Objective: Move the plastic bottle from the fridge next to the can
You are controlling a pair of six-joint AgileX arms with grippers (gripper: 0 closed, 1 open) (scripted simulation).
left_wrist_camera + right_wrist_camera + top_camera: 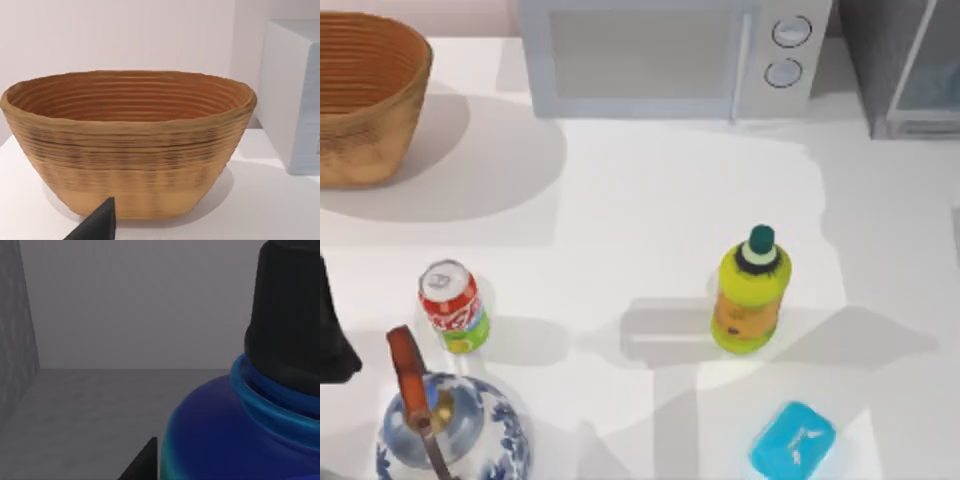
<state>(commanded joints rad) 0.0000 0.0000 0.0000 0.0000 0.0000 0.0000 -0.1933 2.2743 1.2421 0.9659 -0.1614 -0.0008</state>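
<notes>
Blue plastic and a black cap loom close before my right wrist camera: the plastic bottle (240,435) stands on the grey floor of what I take to be the fridge interior, with grey walls behind and beside it. One dark finger (142,465) of my right gripper shows just beside the bottle's shoulder, but I cannot tell how wide the fingers stand or whether they have hold of anything.

From above, the fridge (905,70) sits just beside the microwave (670,55), on its knob side. The can (453,305) stands on the desk (650,200) well apart from the fridge, at the far side of the microwave from it, with a blue-and-white teapot (450,430) just beside it. A yellow-green bottle (750,290) stands between the can and the fridge side.

My left arm is parked near the can, its camera facing a woven basket (127,145); a dark fingertip (97,222) shows, its opening unclear.

By my judgement the task is in its early part: the bottle is not yet out of the fridge. Gripping, lifting out, carrying past the yellow-green bottle and setting down beside the can all remain.
</notes>
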